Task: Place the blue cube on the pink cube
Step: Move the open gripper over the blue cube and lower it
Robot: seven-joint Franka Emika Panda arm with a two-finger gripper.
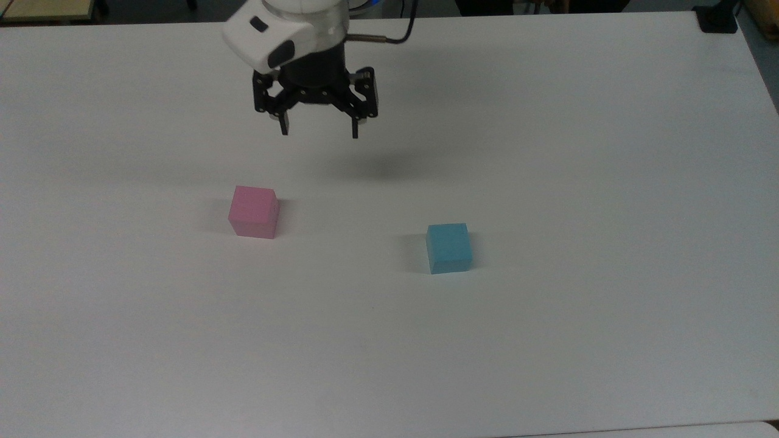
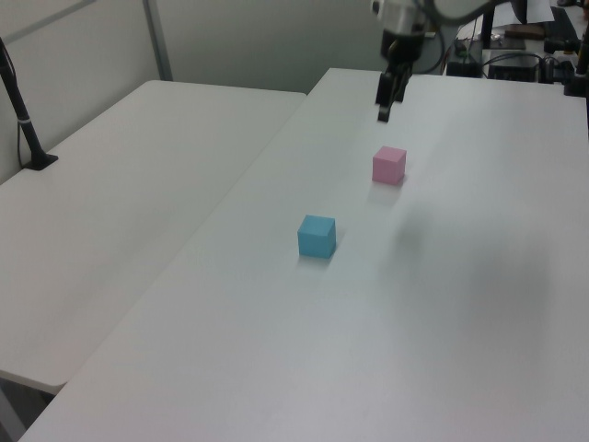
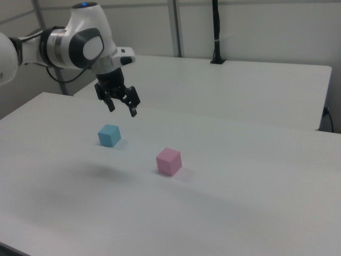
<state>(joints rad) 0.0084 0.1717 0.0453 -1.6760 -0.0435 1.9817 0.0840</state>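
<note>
Top view: gripper (image 1: 318, 130) hangs above the white table (image 1: 548, 334), jaws spread w/ nothing between; pink cube (image 1: 254, 211) sits below it toward the top view's left, blue cube (image 1: 449, 247) well apart to the right. Left view: gripper (image 2: 383, 109) up above pink cube (image 2: 388, 165); blue cube (image 2: 317, 236) nearer cam. Right view: gripper (image 3: 123, 109) over blue cube (image 3: 109, 135), not touching; pink cube (image 3: 169, 161) to the right view's right.

Matt cubes (image 1: 449, 247), smooth table (image 1: 548, 340).

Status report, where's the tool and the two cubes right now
Tool open, empty, above the table. Blue cube and pink cube both on the table, apart. Nothing between them.
</note>
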